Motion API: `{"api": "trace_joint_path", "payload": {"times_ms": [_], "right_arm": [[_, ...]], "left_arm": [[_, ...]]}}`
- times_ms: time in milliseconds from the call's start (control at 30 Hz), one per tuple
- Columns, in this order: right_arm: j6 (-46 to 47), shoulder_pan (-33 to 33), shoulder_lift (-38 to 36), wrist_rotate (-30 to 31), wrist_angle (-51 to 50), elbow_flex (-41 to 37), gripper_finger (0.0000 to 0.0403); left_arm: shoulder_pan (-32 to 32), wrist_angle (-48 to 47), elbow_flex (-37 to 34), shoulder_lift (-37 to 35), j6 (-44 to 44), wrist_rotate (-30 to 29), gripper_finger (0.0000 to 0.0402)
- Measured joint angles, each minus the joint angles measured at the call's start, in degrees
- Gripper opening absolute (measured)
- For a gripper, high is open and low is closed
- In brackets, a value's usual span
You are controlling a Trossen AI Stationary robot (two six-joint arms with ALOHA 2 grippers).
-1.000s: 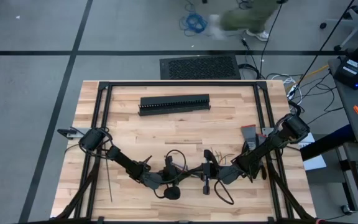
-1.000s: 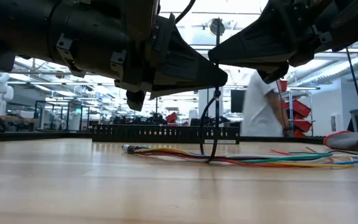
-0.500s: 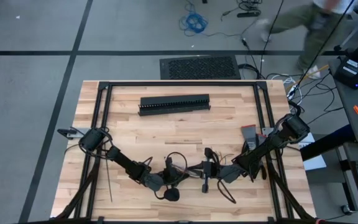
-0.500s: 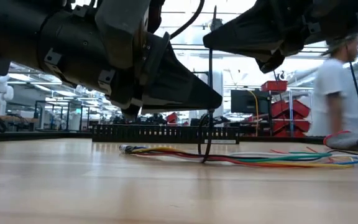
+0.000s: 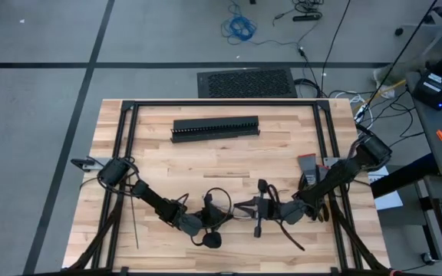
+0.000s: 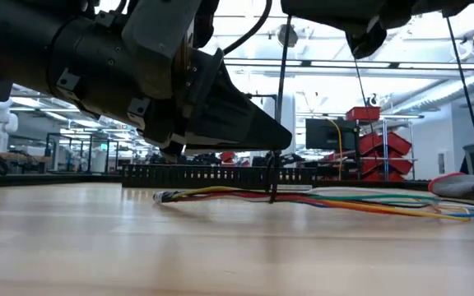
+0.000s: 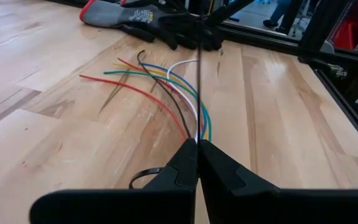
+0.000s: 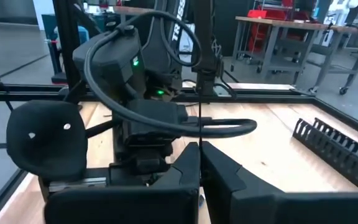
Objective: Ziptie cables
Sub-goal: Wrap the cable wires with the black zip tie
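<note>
High view: both arms reach in over the near middle of the wooden table; left gripper and right gripper nearly nose to nose; slotted black duct lies well apart toward the far edge. Low view: the cables lie flat on the wood, colours fanning toward the right; a ziptie stands upright out of the bundle, looped round it at the base. Left wrist view: left fingers pressed together on the ziptie just above the wires; dark glove beyond the splayed ends. Right wrist view: right fingers pinched shut on the same thin strip, held taut.
</note>
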Motion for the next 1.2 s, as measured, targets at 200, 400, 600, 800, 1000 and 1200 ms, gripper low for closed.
{"api": "trace_joint_path", "payload": {"times_ms": [200,400,600,800,1000,1200], "right_arm": [[-0.7,-0.1,-1.7,0.0,-1.3,0.0,0.0000],[-3.5,0.3,-4.1,1.1,-1.8,0.0,0.0000],[-6.6,1.6,-7.9,1.3,-2.2,0.0,0.0000],[-8.8,2.6,-10.9,2.7,-3.8,0.0,0.0000],[-11.1,2.6,-13.8,2.8,-4.6,0.0,0.0000],[-11.6,2.6,-16.6,2.7,-7.4,0.0,0.0000]], "left_arm": [[0.0,0.0,0.0,0.0,0.0,0.0,0.0016],[0.1,0.1,0.0,0.0,0.0,-0.1,0.0016],[0.1,0.2,0.0,0.0,0.0,-0.2,0.0016],[0.1,0.2,0.0,0.0,0.0,-0.3,0.0016],[0.1,0.2,0.0,0.0,0.0,-0.3,0.0016],[0.1,0.3,0.0,0.1,0.0,-0.5,0.0016]]}}
